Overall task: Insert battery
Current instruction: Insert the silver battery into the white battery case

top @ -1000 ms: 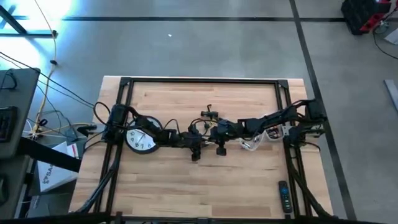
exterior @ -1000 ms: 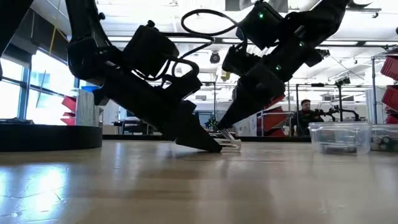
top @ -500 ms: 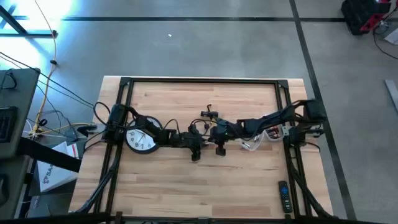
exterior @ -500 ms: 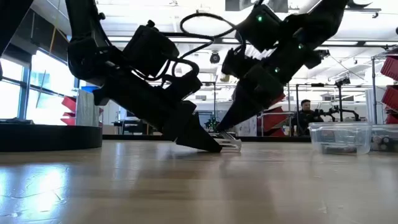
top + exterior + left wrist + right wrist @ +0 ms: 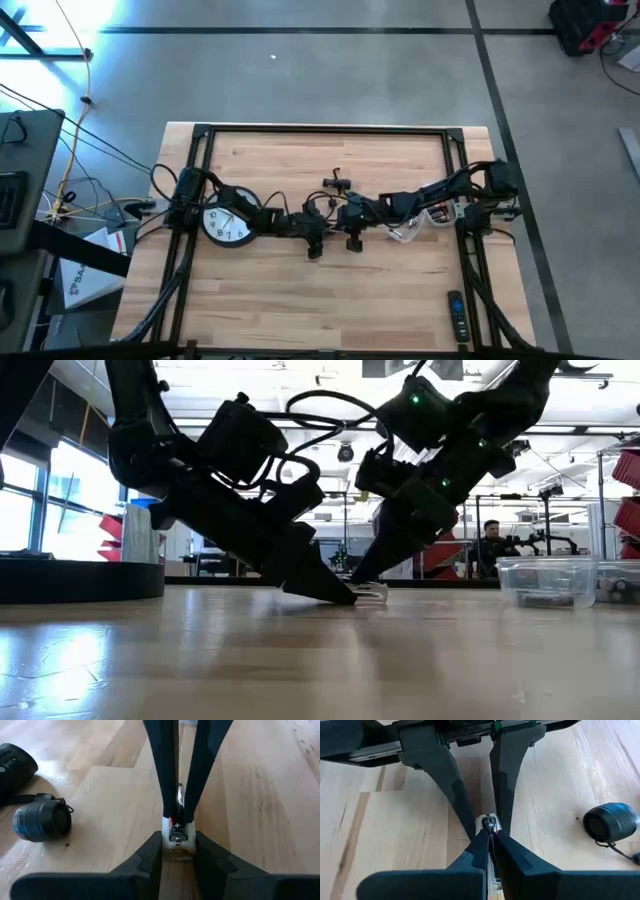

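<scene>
The insertion looks close to done, though not finished: the AA battery lies lengthwise in the small white battery holder, its plus-marked end showing at the holder's near end, yet both grippers are on it, so I judge the final seating and the release are left. The left gripper has its fingers clamped on the two sides of the battery holder, pinning it to the wooden table. The right gripper comes at the holder from the opposite end, its fingertips closed narrowly on the battery right above the holder. Both meet just right of the wall clock at the table's middle. A black flashlight lies near the holder, apart from it.
</scene>
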Robot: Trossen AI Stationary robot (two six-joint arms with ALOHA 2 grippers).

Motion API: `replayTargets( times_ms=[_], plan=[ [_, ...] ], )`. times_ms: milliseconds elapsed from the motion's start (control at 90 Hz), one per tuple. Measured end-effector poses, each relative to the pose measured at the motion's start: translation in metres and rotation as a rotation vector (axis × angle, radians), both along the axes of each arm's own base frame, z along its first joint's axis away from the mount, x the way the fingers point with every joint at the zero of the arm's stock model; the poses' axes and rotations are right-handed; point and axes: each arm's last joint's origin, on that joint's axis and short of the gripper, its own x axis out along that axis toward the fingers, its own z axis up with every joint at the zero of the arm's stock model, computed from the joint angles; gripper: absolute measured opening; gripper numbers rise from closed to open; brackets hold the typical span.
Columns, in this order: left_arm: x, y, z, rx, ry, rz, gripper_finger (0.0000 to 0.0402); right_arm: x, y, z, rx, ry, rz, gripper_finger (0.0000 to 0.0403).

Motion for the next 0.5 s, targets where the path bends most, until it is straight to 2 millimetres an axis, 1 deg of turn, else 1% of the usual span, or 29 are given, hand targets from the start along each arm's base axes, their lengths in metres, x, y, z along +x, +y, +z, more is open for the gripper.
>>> replayTargets(
  times_ms=[333,500],
  plan=[
    [0.0000,0.0000,-0.0001,0.001,0.000,0.000,0.0070,-0.0008,0.0006,0.0010,0.022,0.005,-0.018,0.0000],
    [0.0000,0.0000,-0.0001,0.001,0.000,0.000,0.0070,0.0033,0.0007,0.0073,0.010,0.016,-0.005,0.0000]
  ],
)
